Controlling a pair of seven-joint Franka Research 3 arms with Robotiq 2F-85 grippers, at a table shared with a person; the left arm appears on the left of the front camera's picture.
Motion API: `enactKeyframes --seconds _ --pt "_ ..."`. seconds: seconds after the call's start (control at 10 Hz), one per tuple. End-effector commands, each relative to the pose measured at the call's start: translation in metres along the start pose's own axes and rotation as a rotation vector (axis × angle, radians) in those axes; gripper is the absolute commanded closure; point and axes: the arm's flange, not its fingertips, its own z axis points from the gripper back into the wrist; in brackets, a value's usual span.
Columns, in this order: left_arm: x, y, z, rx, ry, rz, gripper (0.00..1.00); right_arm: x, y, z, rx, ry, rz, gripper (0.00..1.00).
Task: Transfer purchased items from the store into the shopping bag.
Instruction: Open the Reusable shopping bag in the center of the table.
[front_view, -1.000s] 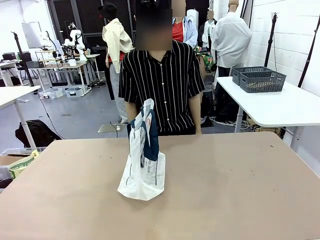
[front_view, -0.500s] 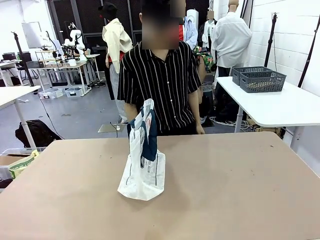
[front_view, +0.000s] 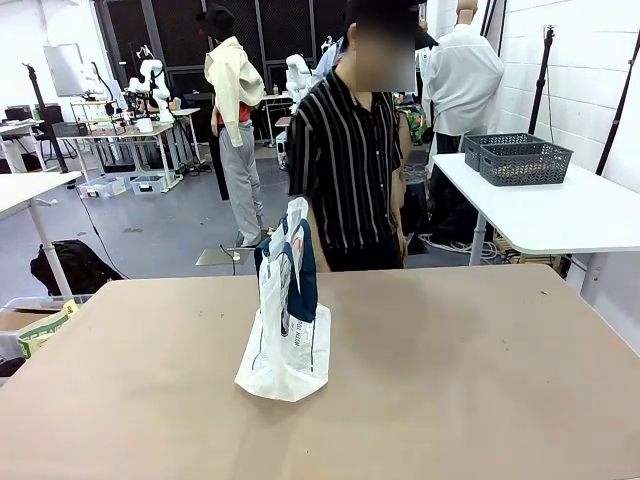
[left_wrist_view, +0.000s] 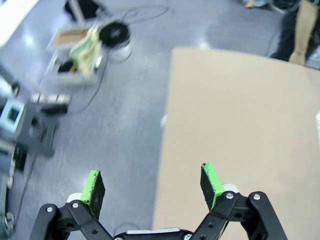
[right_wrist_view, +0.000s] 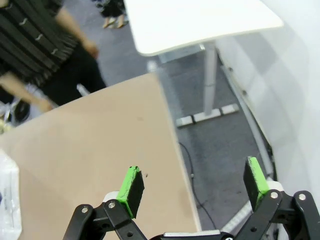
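bag: shopping bag (front_view: 287, 320) stands mid-table, nearer the far edge | grippers: my left gripper (left_wrist_view: 151, 183) and right gripper (right_wrist_view: 194, 180) both spread, empty | risk: bag mouth looks collapsed, I think; a dropped item could topple it

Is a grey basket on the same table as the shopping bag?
No, the shopping bag stands on the brown table, while the grey baskets sit on the white side table.
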Motion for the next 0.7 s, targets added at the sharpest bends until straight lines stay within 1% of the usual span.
enactKeyframes --seconds 0.0,0.1,0.2,0.3,0.4,0.5,0.6 --pt "0.063 -0.070 -0.001 -0.180 -0.098 -0.174 0.00 0.013 0.096 0.026 0.138 0.024 0.106 0.00" --pt "0.086 -0.113 0.004 -0.291 -0.094 -0.264 0.00 0.011 0.136 0.041 0.206 0.088 0.136 0.00" --pt "0.102 -0.156 0.002 -0.334 -0.093 -0.325 0.00 0.006 0.164 0.053 0.236 0.121 0.167 0.00" --pt "0.108 -0.183 -0.008 -0.350 -0.038 -0.367 0.00 -0.004 0.181 0.057 0.281 0.184 0.153 0.00" --pt "0.103 -0.169 -0.006 -0.223 -0.006 -0.358 0.00 -0.005 0.165 0.057 0.162 0.146 0.151 0.00" --pt "0.095 -0.204 0.022 -0.322 -0.100 -0.322 0.00 -0.006 0.189 0.057 0.241 0.117 0.189 0.00" --pt "0.095 -0.204 0.022 -0.322 -0.100 -0.322 0.00 -0.006 0.189 0.057 0.241 0.117 0.189 0.00"
